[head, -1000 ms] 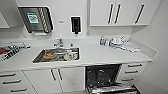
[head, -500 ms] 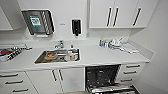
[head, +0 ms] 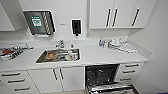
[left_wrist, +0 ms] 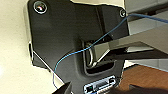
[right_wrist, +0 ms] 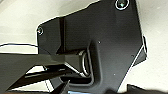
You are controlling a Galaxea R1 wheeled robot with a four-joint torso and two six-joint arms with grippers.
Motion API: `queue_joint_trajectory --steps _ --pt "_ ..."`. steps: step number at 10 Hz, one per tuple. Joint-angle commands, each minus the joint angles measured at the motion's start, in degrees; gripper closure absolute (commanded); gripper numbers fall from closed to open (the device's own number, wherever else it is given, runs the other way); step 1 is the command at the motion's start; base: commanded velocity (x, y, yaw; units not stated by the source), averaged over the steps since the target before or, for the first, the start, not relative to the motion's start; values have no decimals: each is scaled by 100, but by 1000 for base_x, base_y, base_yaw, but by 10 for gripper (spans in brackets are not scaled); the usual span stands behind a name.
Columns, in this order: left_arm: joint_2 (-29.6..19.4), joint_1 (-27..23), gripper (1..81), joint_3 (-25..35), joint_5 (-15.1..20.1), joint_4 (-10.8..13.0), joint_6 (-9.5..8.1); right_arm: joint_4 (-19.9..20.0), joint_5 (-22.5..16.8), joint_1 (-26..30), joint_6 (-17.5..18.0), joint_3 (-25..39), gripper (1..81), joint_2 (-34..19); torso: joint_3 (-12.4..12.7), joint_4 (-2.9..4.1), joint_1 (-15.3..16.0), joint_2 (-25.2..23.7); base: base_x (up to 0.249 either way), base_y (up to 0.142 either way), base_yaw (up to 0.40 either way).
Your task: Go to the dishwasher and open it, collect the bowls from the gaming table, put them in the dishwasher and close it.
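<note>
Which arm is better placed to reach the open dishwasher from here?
Right, probably: the open stainless-steel dishwasher with dark interior sits right of centre in the head view, the steel sink left of it.

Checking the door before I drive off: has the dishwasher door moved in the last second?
No. The dishwasher door hangs open as before, unchanged against the sink.

Head camera looks down at the counter (head: 100, 56).
</note>
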Motion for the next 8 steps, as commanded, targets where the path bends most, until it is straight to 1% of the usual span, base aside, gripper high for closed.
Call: queue_joint_trajectory --steps 1,2,4,5,7,8 --pt "-127 -158 10 78 336 62 31 -77 -334 201 -29 -4 10 -68 0 0 19 -30 0 0 0" --pt "-118 -157 10 78 336 71 31 -78 -334 201 -29 -117 10 2 2 0 -107 166 0 0 0" --pt "-110 -158 10 78 336 71 31 -112 -334 201 -29 -364 10 161 2 0 -201 304 0 0 0" --pt "-101 -158 10 78 345 71 39 -156 -334 193 -29 -408 10 196 2 0 -582 890 0 0 0" --pt "-92 -149 10 78 345 71 40 -183 -334 192 -29 -408 10 205 2 0 -612 892 0 0 0" --pt "-92 -158 10 78 345 71 49 -192 -334 192 -29 -408 10 205 2 0 -704 1004 0 0 0"
